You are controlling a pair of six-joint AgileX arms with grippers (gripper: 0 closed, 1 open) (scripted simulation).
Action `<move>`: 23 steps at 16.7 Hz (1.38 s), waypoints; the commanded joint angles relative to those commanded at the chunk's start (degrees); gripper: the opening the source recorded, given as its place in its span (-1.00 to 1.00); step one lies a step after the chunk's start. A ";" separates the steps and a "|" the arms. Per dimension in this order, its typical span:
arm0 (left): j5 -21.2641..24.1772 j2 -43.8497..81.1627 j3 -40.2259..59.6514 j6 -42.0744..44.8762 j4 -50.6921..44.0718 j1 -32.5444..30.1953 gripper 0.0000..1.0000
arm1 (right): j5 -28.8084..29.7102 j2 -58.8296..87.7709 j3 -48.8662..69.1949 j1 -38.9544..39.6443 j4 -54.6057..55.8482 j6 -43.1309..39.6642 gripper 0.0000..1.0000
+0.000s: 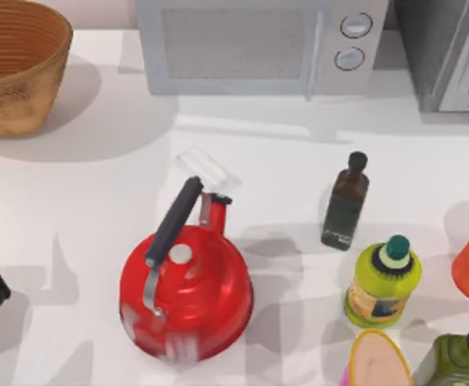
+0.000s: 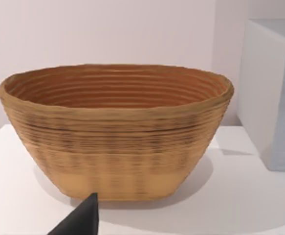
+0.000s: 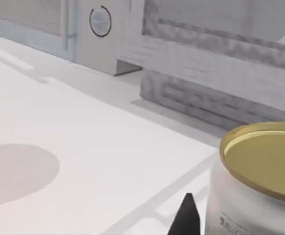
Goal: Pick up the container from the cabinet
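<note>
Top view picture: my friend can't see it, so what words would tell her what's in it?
A shiny red kettle with a dark handle sits in the middle of a white table. A woven basket is at the back left, a grey microwave at the back, and a dark bottle and a yellow-green bottle stand at the right.

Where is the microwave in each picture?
Top view: the microwave stands at the back of the table, near the middle, between the basket and the grey cabinet.
Left wrist view: its pale side wall rises close beside the basket.
Right wrist view: its door and a round dial show next to the cabinet.
Shared landmark: the white table it stands on.
</note>
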 joint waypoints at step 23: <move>0.00 0.00 0.00 0.00 0.00 0.00 1.00 | 4.61 -0.21 -0.51 4.65 -5.38 -5.65 0.36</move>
